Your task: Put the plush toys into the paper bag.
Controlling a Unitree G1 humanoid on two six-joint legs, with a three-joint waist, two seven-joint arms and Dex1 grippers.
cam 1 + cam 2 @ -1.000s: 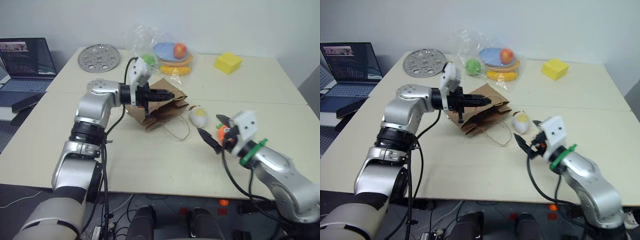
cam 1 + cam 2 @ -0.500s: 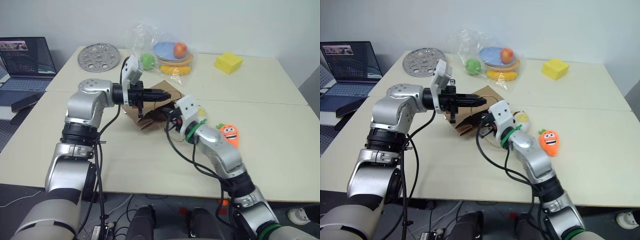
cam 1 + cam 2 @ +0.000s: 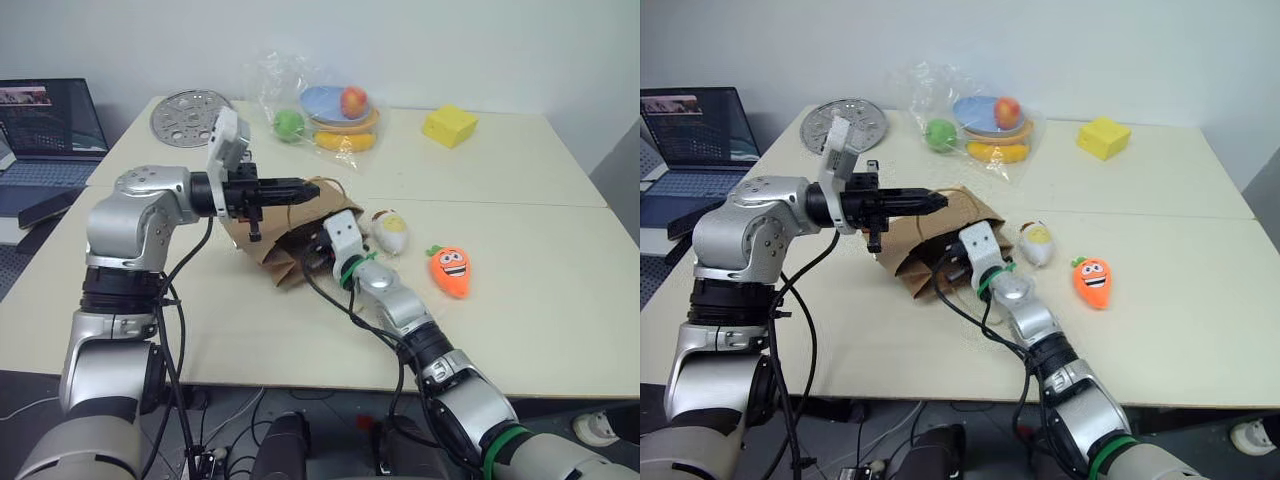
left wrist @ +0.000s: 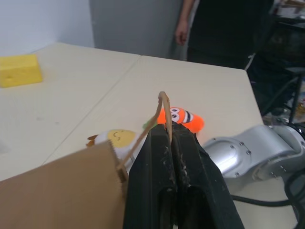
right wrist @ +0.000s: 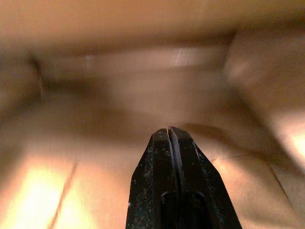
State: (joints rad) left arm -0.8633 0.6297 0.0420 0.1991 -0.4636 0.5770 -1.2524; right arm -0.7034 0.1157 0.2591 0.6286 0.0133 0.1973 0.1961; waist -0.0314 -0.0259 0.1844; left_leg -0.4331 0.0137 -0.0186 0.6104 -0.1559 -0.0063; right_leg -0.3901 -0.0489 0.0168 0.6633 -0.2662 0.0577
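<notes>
Inside the paper bag (image 3: pixel 285 245), the right tool (image 5: pixel 170 138) sits closed, empty, toys outside.

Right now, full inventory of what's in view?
paper bag: 1, brown, table centre, on its side
egg plush: 1, white-yellow, right of bag
carrot plush: 1, orange, right of egg
plastic bag: 1, clear, far side, holding fruit and plates
yellow block: 1, far right
metal disc: 1, grey, far left
laptop: 1, open, left side table
person: 1, standing beyond the table
left pincer: shut on the bag's handle
right pincer: shut, empty, inside the bag
</notes>
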